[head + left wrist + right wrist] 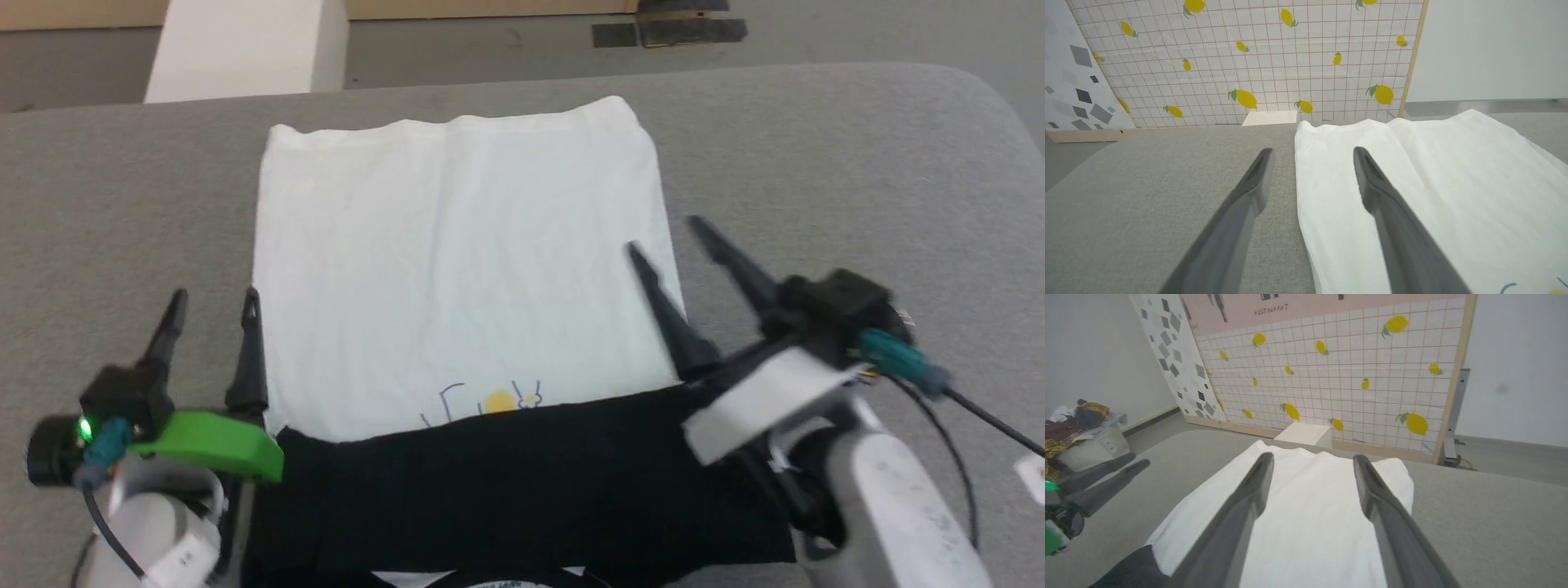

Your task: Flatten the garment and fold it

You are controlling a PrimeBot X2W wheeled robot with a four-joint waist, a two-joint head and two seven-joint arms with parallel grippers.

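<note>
Presumably for the next fold, left hand (pixel 214 298) and right hand (pixel 663 235) are held open, empty, astride the shirt (pixel 457 245) edges.

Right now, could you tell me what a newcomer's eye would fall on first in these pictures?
The white garment spread flat in the middle of the grey table, with its black sleeves lying across the near end. Next, the open left gripper and right gripper, one at each side edge of the cloth. Behind, the lemon-print wall panel stands out.
</note>
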